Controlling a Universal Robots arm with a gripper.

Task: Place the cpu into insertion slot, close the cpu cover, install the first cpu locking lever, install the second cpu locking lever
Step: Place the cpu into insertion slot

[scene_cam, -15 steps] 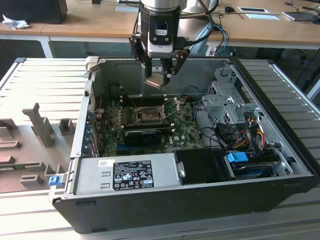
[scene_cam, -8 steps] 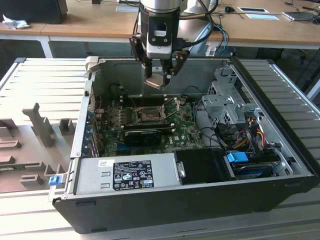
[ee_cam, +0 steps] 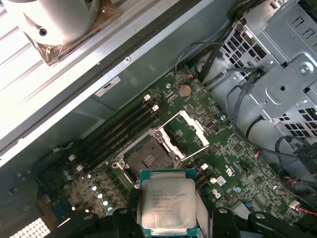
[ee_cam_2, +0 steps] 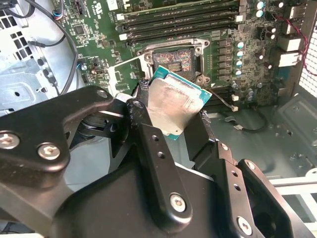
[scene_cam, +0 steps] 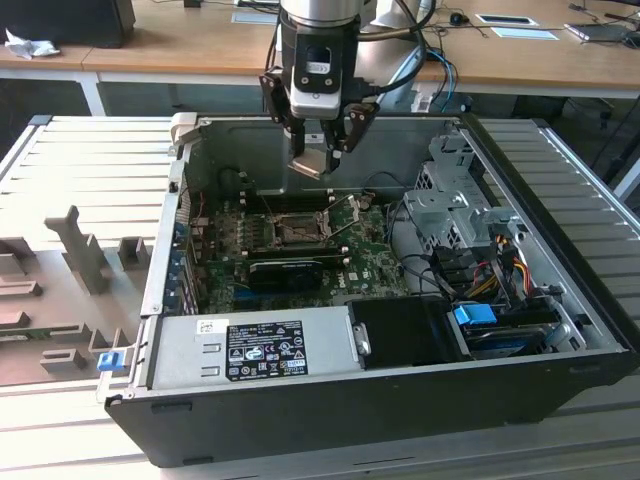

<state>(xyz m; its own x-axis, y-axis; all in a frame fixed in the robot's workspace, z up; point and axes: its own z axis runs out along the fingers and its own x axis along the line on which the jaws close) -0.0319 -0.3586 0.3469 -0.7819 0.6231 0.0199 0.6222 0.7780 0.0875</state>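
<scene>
First wrist view: end effector grips the square, silvery cpu near the dark-centred insertion slot.

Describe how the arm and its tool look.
The arm is a silvery-grey cylinder. The tool has a grey body with a dark front panel, and black jointed fingers of flat link bars studded with silver screws.

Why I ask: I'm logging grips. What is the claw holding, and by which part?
The claw holds the chip, pinched by two opposite side edges, above the open socket.
</scene>
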